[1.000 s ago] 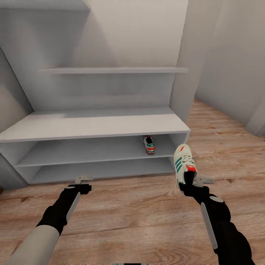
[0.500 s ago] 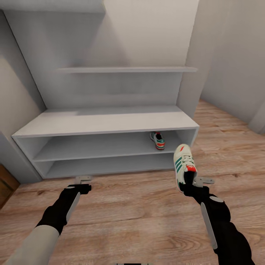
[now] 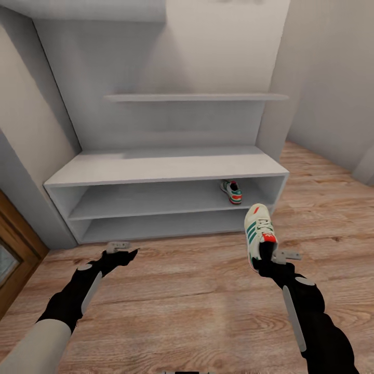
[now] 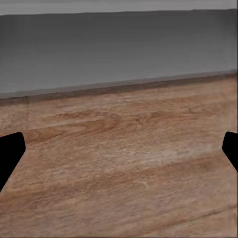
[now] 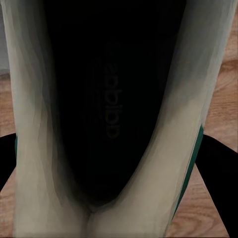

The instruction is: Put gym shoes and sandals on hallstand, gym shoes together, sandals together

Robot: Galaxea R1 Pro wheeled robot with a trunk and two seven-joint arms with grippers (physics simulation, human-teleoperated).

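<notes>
My right gripper (image 3: 264,255) is clamped on the heel of one gym shoe (image 3: 258,234), toe pointing away, held above the corridor floor (image 3: 197,291) just in front of the hallstand's (image 3: 166,169) right end. My left gripper (image 3: 122,249) carries nothing, its fingers (image 4: 10,153) spread wide over bare planks. I count two sneakers — the one I hold and a second gym shoe (image 3: 231,191) on the upper open shelf, near its right end. The rack sits against a pale wall (image 3: 208,47) under a wall shelf (image 3: 195,97) — a brown door frame (image 3: 15,244) stands to the left
</notes>
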